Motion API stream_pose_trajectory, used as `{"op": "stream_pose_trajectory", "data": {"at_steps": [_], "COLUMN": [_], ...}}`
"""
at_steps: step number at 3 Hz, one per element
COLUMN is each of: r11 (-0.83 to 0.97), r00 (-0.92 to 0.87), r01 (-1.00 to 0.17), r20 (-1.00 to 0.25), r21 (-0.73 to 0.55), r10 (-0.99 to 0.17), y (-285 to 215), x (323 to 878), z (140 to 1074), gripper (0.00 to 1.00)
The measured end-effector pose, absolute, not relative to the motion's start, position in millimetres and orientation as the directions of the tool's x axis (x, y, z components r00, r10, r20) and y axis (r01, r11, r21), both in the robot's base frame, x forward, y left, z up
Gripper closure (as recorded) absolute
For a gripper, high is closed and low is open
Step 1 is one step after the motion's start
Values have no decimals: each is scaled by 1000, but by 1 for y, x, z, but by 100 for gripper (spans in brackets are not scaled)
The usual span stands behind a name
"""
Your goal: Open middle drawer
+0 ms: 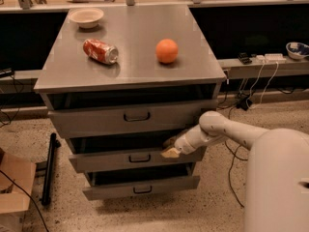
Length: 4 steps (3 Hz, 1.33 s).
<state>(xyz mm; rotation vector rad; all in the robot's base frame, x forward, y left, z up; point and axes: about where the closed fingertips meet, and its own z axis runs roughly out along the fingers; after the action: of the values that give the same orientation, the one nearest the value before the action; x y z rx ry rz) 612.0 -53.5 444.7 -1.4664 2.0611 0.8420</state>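
Observation:
The grey metal cabinet has three drawers, all a little ajar. The middle drawer has a low wide front panel with a small black loop handle. My gripper is at the top edge of that panel, right of the handle, its tan tip at the dark gap above the drawer. The white arm reaches in from the right. The taller top drawer is above it and the narrower bottom drawer below.
On the cabinet top lie a red soda can, an orange and a pale bowl. A black bar and a cardboard box sit on the floor at left. Cables hang at right. My white body fills the lower right.

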Motion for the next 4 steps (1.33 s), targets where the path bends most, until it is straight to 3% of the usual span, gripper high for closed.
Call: {"op": "stream_pose_trajectory", "data": {"at_steps": [1,2,4], "r11": [238,229,229], "r00": [-324,-357,-357], "r01": [-946,-933,-933], "r20": [-676,-644,-644], "r21": [221,277,277], "r10": [-662,-677,-677], "y": [-54,-54,-54], "x": [608,581,581], "z": [445,444,444], "gripper": [98,83,37]}}
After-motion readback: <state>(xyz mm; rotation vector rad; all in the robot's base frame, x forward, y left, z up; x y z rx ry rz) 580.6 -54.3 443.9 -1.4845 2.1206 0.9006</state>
